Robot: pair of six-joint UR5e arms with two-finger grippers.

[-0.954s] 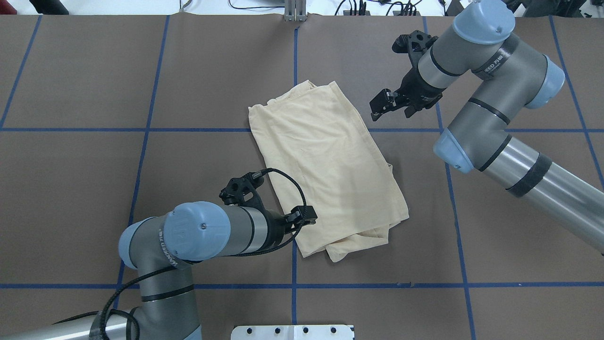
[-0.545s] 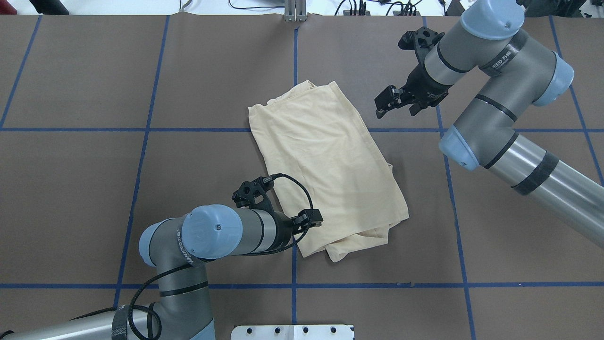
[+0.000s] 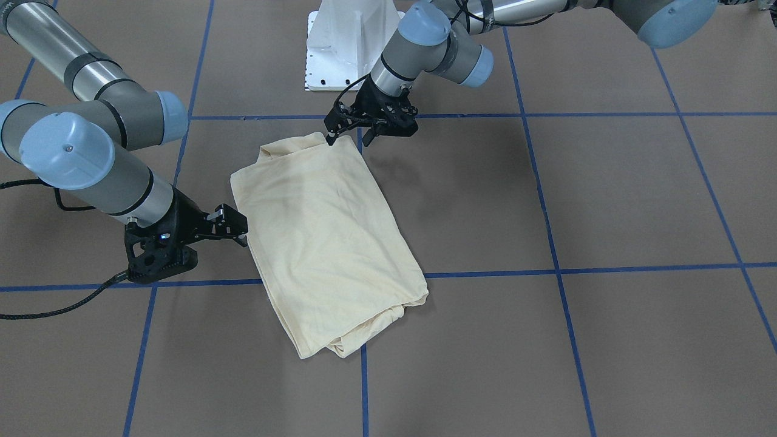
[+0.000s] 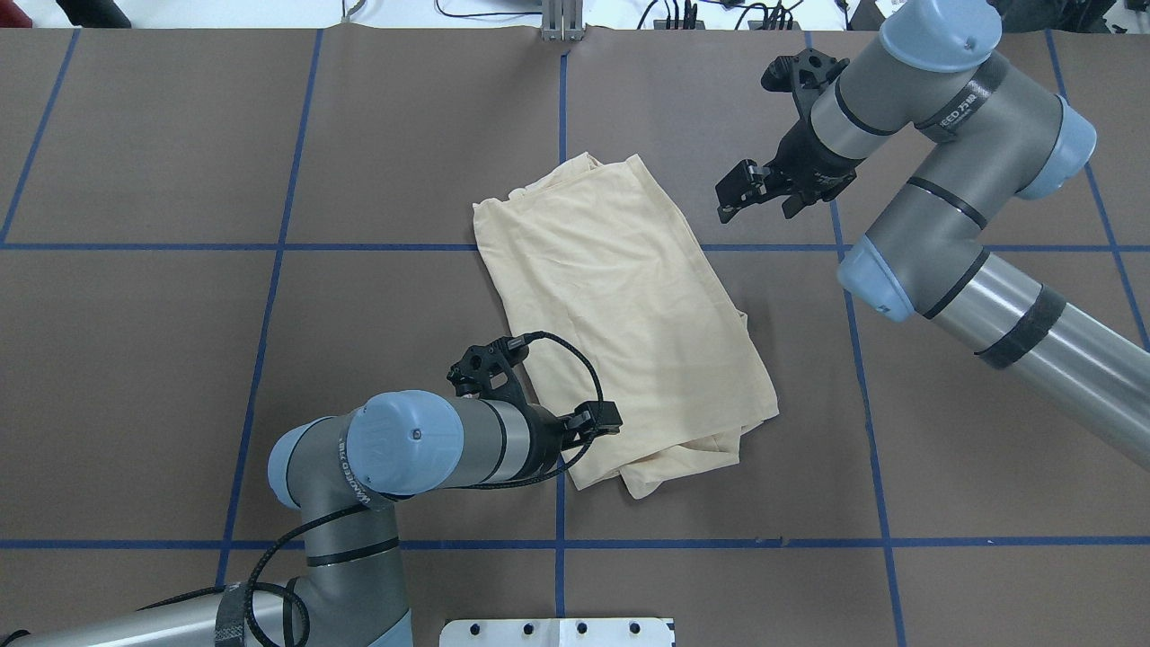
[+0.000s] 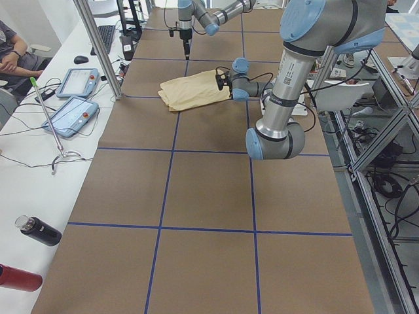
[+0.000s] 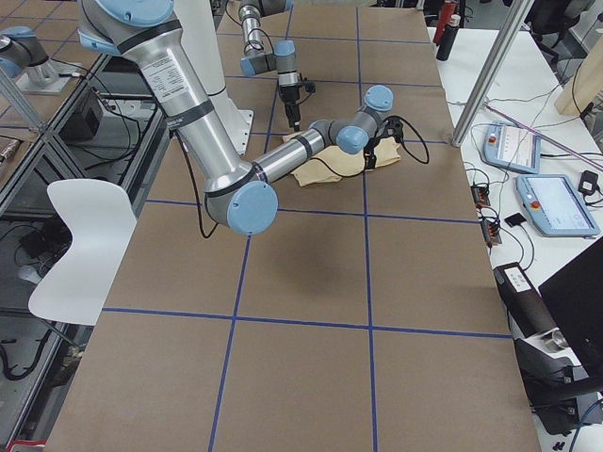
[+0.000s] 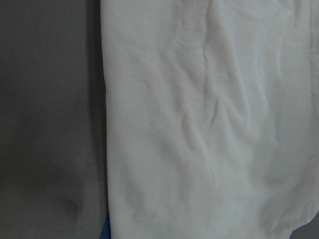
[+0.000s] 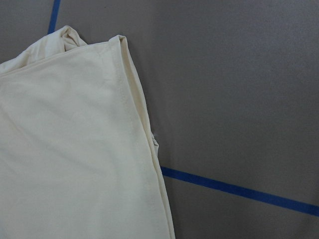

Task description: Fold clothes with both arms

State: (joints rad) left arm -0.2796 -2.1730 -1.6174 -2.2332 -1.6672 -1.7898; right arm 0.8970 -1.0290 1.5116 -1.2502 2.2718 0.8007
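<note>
Across the brown table (image 4: 180,359) the folded shirt (image 4: 620,305) was laid centrally, with the left gripper (image 4: 604,420) over its near left corner and the right gripper (image 4: 732,193) off its far right edge, both parted and empty, seemingly posed for another fold.

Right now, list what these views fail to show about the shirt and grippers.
Shirt: underside and inner layers hidden by its folds, every view.
Left gripper: contact with shirt unclear; overhead its wrist hides the spot; side views too small.
Wrist views: no gripper in frame; left one blurred.
</note>
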